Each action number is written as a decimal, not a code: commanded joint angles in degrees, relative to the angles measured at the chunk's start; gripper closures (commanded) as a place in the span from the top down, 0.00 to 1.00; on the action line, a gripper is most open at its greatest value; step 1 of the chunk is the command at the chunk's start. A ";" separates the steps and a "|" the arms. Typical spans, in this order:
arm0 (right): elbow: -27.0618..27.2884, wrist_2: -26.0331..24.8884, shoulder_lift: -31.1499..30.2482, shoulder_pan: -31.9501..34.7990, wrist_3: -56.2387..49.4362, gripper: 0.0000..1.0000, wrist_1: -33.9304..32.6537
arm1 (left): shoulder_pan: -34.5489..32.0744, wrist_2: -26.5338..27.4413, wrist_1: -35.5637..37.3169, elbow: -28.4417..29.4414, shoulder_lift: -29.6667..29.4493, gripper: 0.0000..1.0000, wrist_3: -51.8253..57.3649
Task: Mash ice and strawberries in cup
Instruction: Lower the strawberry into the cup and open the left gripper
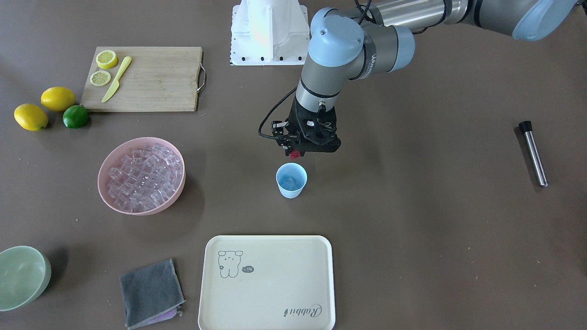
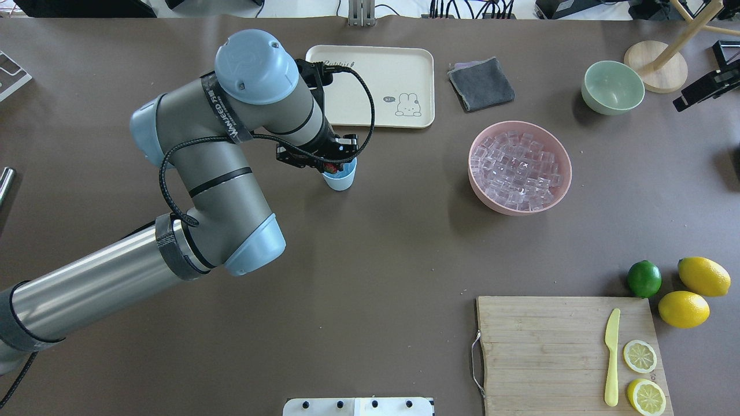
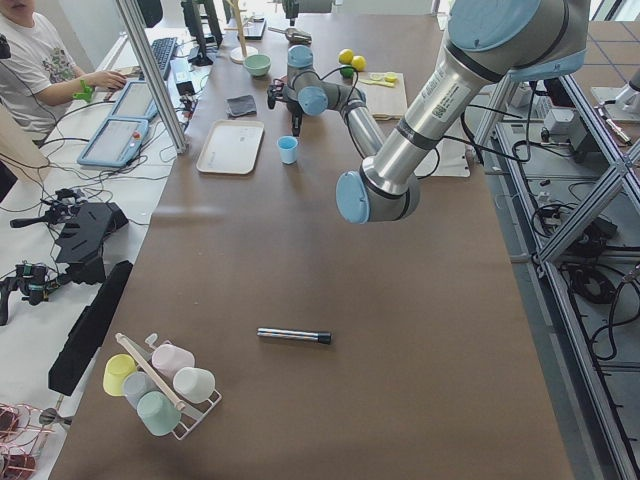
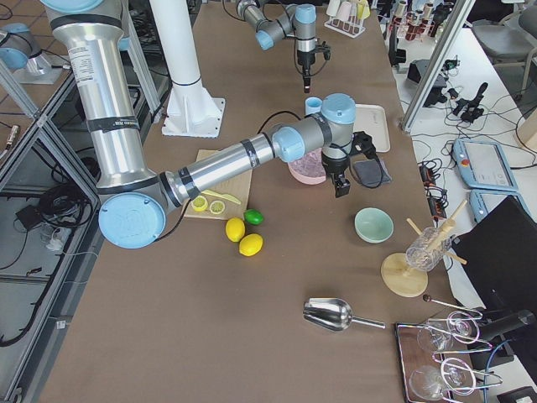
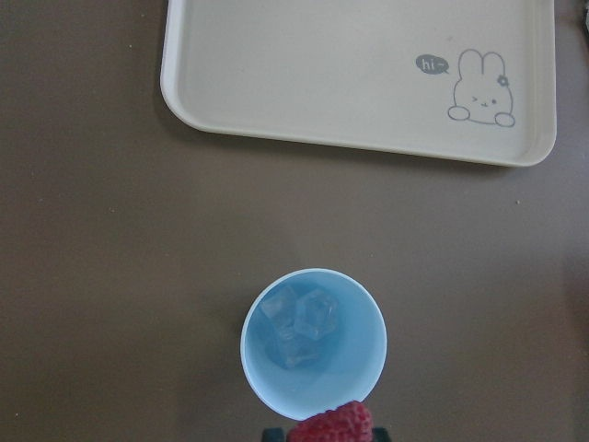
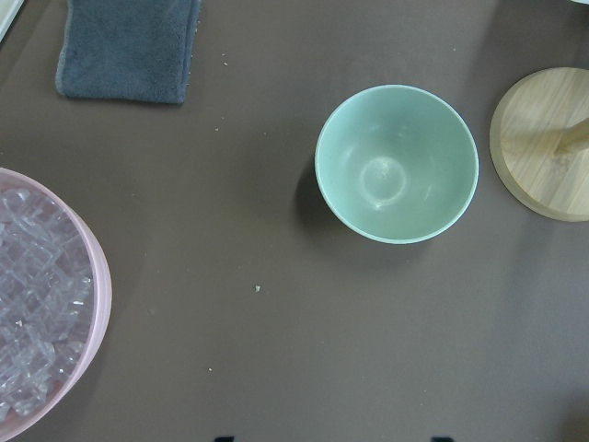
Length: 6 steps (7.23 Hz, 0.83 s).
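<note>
1. Steel rod with a black end (image 1: 534, 153): flat on the table (image 1: 412, 229), far out to the left of the cup (image 1: 291, 181), well apart from it.
2. Left hand (image 1: 297, 152): pointed straight down, fingers pressed onto the strawberry (image 5: 333, 426) and pinching it; poised above the cup's rim on the robot's side.
3. Cup: upright on the table, mouth open upward.
4. Ice (image 5: 299, 324): a few clear cubes in the bottom of the cup.
5. Cream tray with a rabbit drawing (image 2: 370, 86): beyond the cup, away from the robot, near it but not touching.
6. Grey cloth (image 2: 481, 84): folded flat, beyond the cup and to its right, past the tray.
7. Pink bowl (image 2: 509, 209): right of the cup, well apart from it, filled with a heap of clear cubes (image 2: 517, 167).
8. Right hand (image 4: 341, 190): raised over the table far right of the cup, past the pink bowl; two dark tips well apart at the lower edge of the right wrist view, hence spread.
9. Pale green bowl (image 6: 396, 164): upright, farther right of the cup than the pink bowl.
</note>
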 commanded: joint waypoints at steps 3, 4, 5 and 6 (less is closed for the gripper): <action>0.08 -0.11 -0.19 0.00 -0.05 0.77 0.00 | -1.84 0.44 -8.10 9.51 -2.44 0.00 0.41; 0.00 -0.20 -0.01 0.00 0.04 0.77 0.00 | -1.58 0.44 -8.03 9.62 -2.45 0.00 0.23; -0.18 -0.20 0.16 0.00 0.04 0.77 0.00 | -1.22 0.44 -8.03 9.88 -2.27 0.28 0.23; -0.26 -0.20 0.08 0.00 -0.05 0.77 0.09 | -1.22 0.44 -8.12 9.88 -2.36 0.46 0.06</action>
